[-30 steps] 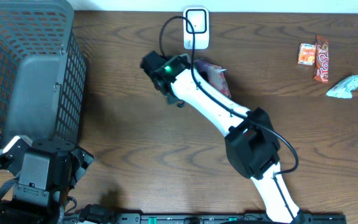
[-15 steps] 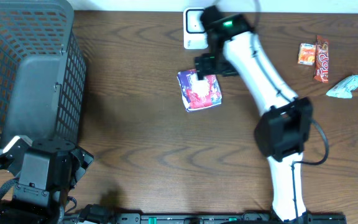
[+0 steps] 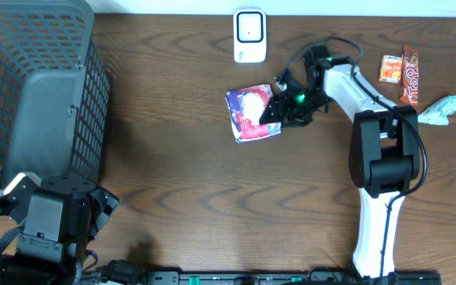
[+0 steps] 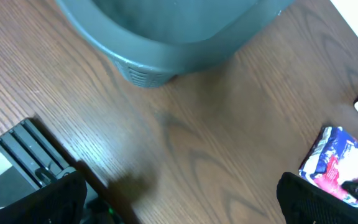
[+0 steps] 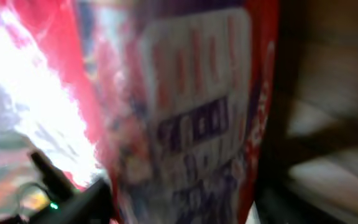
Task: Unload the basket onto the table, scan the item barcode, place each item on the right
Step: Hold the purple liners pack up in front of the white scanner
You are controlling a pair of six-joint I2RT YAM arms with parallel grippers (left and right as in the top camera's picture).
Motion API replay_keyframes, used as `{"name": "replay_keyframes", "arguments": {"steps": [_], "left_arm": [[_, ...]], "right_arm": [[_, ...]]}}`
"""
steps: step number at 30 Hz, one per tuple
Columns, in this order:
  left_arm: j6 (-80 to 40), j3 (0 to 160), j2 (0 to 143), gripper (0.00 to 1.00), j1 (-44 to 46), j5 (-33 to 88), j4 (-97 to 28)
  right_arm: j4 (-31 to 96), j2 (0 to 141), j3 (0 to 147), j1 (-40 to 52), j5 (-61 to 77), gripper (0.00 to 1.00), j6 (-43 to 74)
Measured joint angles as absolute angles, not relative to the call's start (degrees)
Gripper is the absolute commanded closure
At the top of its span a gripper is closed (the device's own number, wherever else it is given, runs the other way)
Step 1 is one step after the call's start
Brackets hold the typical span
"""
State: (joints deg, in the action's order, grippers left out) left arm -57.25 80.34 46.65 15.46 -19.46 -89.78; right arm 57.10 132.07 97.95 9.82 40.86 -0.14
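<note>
Glossy foil pkt point(image 3: 248, 117); wood-grain tbl point(image 3: 172, 178); plastic mesh basket point(image 3: 54, 87).

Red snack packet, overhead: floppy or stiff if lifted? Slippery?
Probably floppy: the red snack packet looks like a crinkled film pouch. Likely light, lying flat on the table. Glare on it suggests slick film, so it may slip.

Evenly and brightly lit from above in the overhead view, sharp throughout, with only a soft shadow beside the basket point(image 3: 54, 119). Mild sheen on the table point(image 4: 197, 143) in the left wrist view, nearest corners dark and soft. Badly smeared and out of focus at the right wrist, snack packet point(image 5: 191, 124) blown out white at left.
</note>
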Motion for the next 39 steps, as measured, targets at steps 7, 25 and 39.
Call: {"name": "replay_keyframes", "arguments": {"steps": [7,25,39], "left_arm": [[-57.25,80.34,46.65,0.02,15.46,-19.46,-89.78],[-57.25,80.34,46.65,0.02,15.46,-19.46,-89.78],[-57.25,80.34,46.65,0.02,15.46,-19.46,-89.78]], "right_arm": [[53.47,132.07,95.46,9.87,45.87,0.99,2.63],[34.63,132.07,98.52,23.88,45.28,0.99,28.21],[34.87,130.56,102.41,24.32,41.04,0.99,31.31]]}}
